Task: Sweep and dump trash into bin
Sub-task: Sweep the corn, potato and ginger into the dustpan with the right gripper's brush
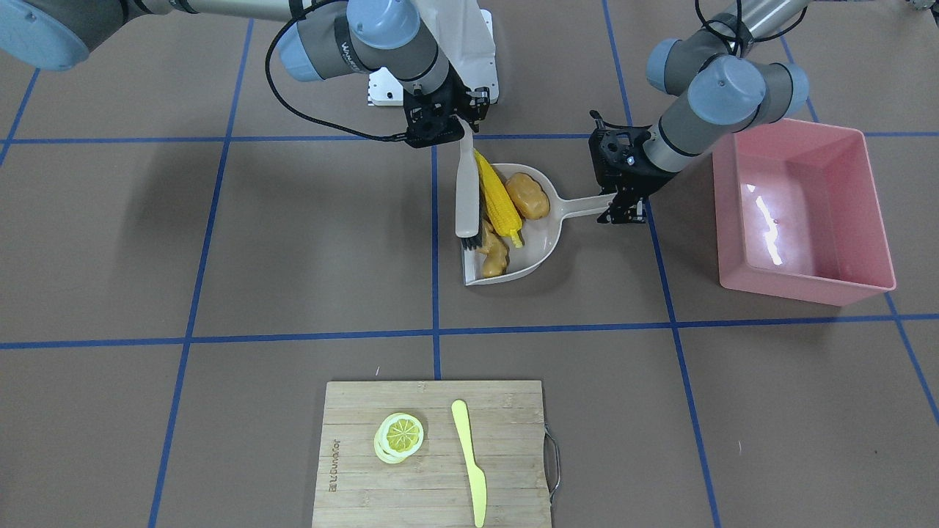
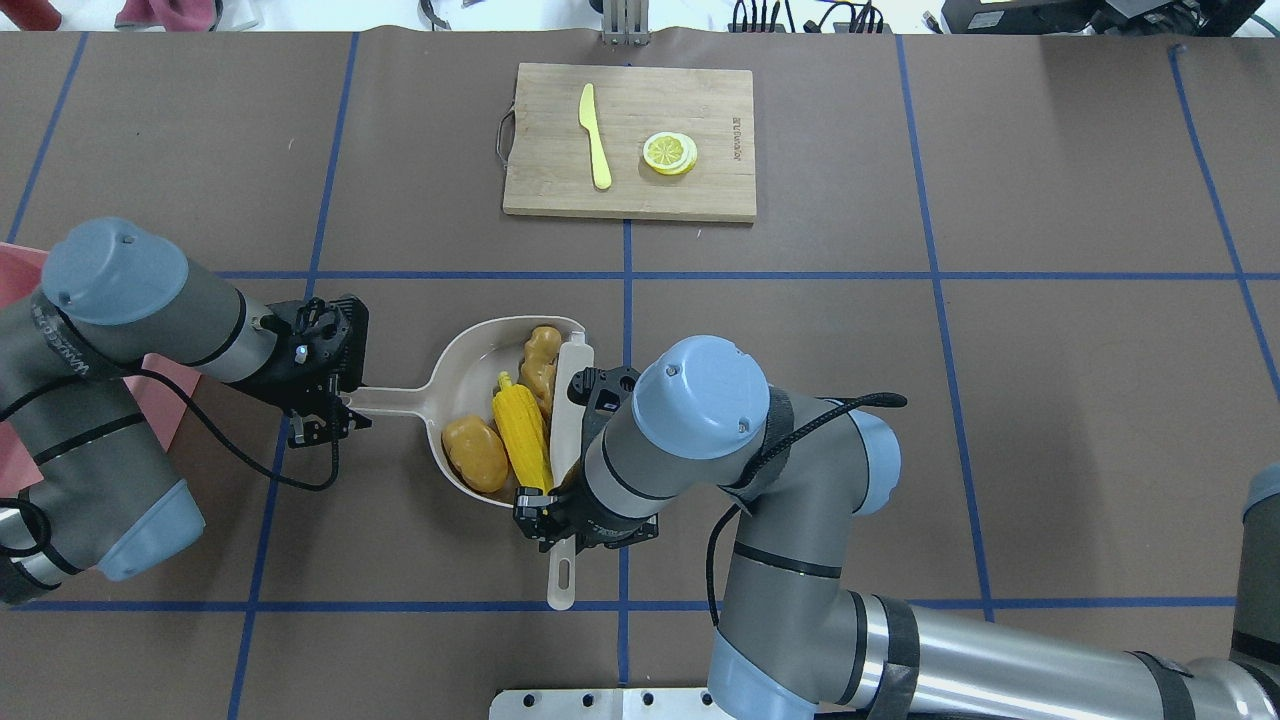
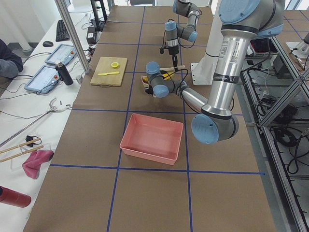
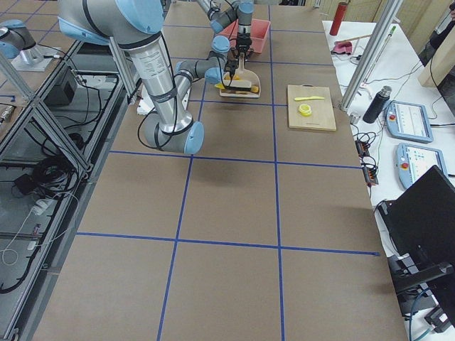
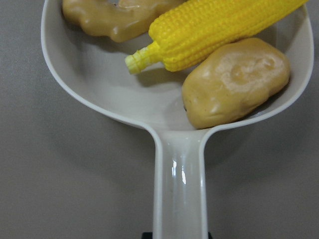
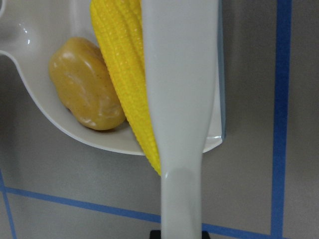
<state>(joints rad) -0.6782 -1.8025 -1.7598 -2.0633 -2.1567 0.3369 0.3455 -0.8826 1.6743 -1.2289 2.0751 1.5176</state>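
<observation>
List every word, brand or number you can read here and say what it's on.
"joyoung": burnt sideways into the cutting board; the small mark beside it is too small to read.
"WAV...": white letters on the right arm, on its band; the rest blurs.
On the left arm, the band's lettering is too blurred to read.
On the dustpan, brush and bin, no text shows.

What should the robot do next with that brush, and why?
Probably lift the brush clear of the dustpan with the right gripper. The corn cob, potato and ginger root already lie inside it, and the left gripper holds its handle, so nothing is left to sweep; the pink bin stands empty.
</observation>
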